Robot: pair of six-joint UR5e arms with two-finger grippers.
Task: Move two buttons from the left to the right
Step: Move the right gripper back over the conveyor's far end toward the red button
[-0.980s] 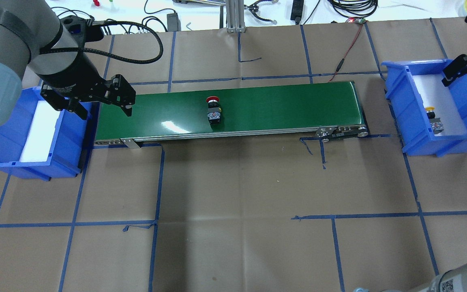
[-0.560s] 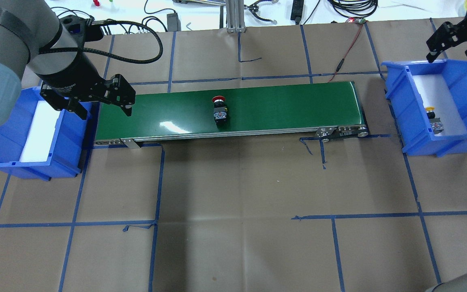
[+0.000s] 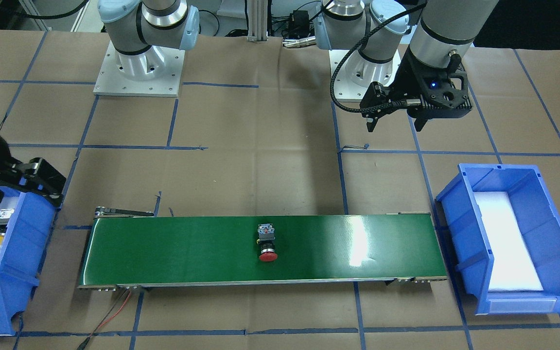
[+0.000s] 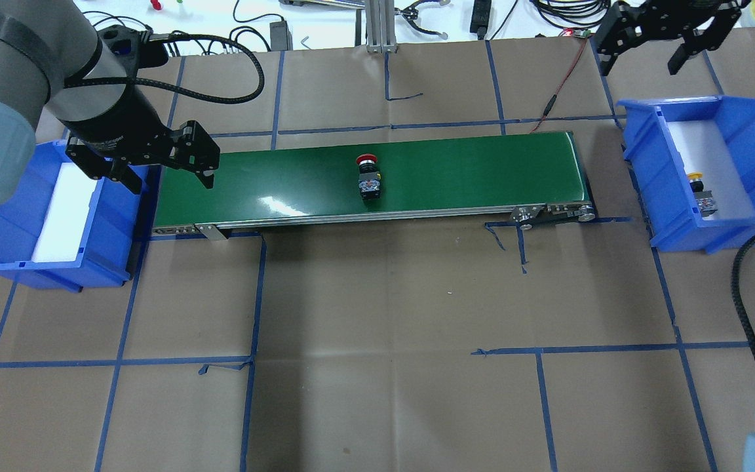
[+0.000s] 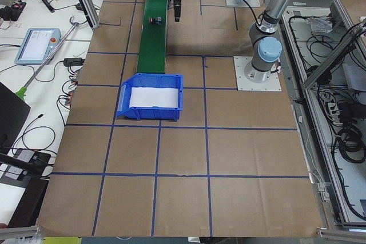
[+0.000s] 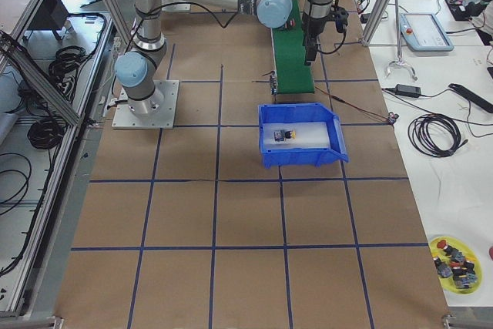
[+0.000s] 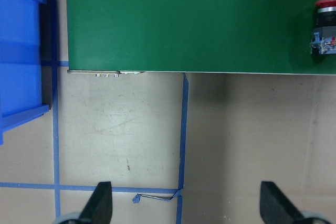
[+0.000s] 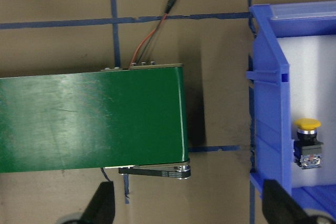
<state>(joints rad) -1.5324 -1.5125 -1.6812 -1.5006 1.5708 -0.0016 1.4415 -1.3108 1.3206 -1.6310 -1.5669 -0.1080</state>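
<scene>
my left gripper (image 4: 169,182) hangs spread wide and empty over the table on my side of the green belt (image 4: 469,170), near its left end. my right gripper (image 4: 640,68) hangs equally spread and empty, out past the belt's right end. the red button (image 4: 368,177) lies on its side near the middle of the belt, cap pointing away from my base, while the yellow button (image 4: 700,190) lies on white padding in the blue bin (image 4: 754,151) just off the belt's right end on the surface (image 4: 377,314).

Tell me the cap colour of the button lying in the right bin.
Yellow cap on that button, clearest in the right wrist-mounted view.
</scene>
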